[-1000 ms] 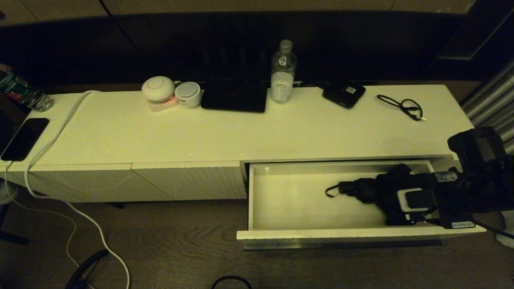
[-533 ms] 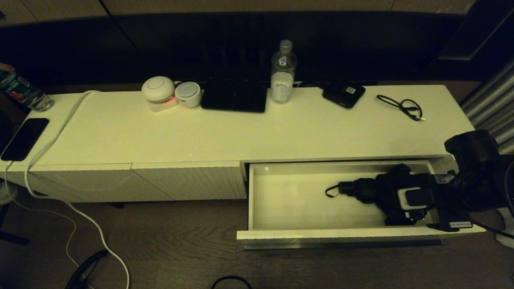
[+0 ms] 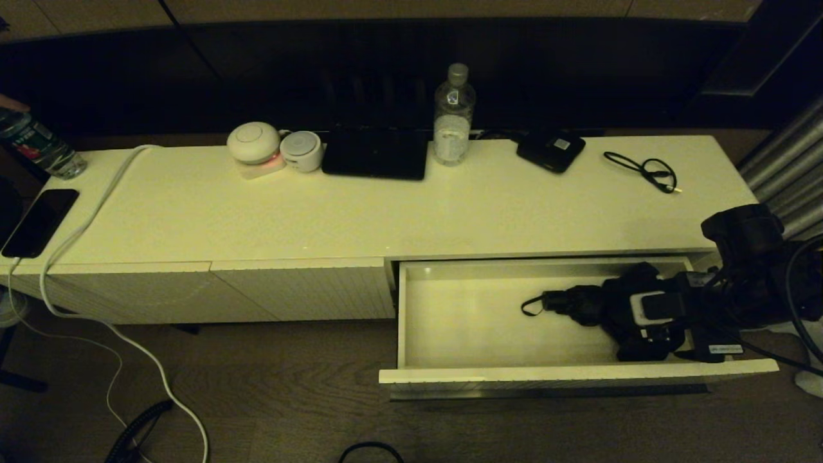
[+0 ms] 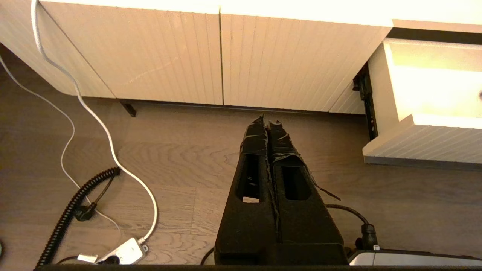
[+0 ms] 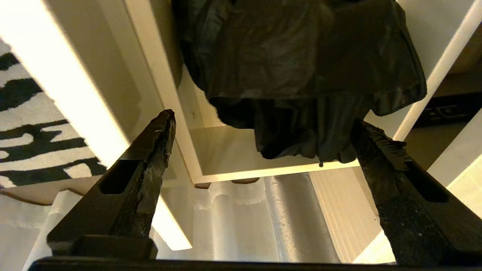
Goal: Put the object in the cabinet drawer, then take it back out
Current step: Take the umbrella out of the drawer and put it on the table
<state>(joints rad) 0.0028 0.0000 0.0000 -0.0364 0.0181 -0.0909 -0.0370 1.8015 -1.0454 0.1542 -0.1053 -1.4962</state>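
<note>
The cabinet drawer is pulled out at the right end of the cream cabinet. The object, a loosely folded black umbrella with a thin strap trailing left, lies on the drawer floor in its right half. My right gripper hovers over the drawer's right end with its jaws wide open. In the right wrist view the object lies just past the spread fingertips of the right gripper, and nothing is clamped between them. Inside the drawer wall the umbrella's edge comes close to one finger. My left gripper is shut and empty, parked low over the floor left of the drawer.
On the cabinet top stand a water bottle, a flat black box, a looped black cable, a black slab, two white round devices and a phone. White and coiled black cables lie on the floor.
The right gripper's jaws have spread wider and the arm has moved a little left and down, toward the umbrella. The umbrella has stayed on the drawer floor.
</note>
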